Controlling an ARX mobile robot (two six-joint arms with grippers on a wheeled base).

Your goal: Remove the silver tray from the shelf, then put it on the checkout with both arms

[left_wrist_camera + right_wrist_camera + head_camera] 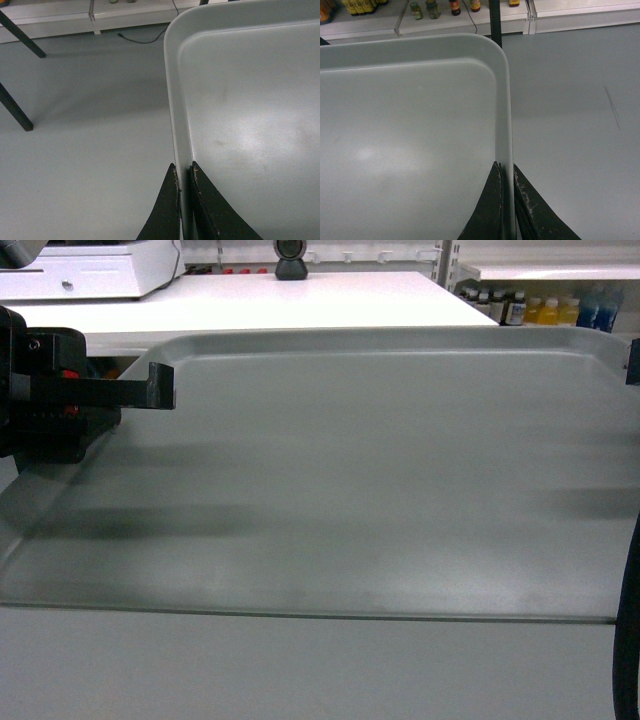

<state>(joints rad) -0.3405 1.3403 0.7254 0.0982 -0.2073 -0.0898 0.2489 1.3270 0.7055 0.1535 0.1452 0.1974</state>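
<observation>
The silver tray is held up off any surface and fills most of the head view. My left gripper is shut on its left rim, one finger on each side of the lip. In the right wrist view my right gripper is shut on the right rim of the tray in the same way. Grey floor shows beneath the tray in both wrist views. Beyond the tray's far edge lies the white checkout top. A white shelf with bottles stands at the far right.
A white cash drawer and a black scanner sit at the back of the checkout. Bottles line the right shelf. Black table legs and a floor cable lie left of the tray.
</observation>
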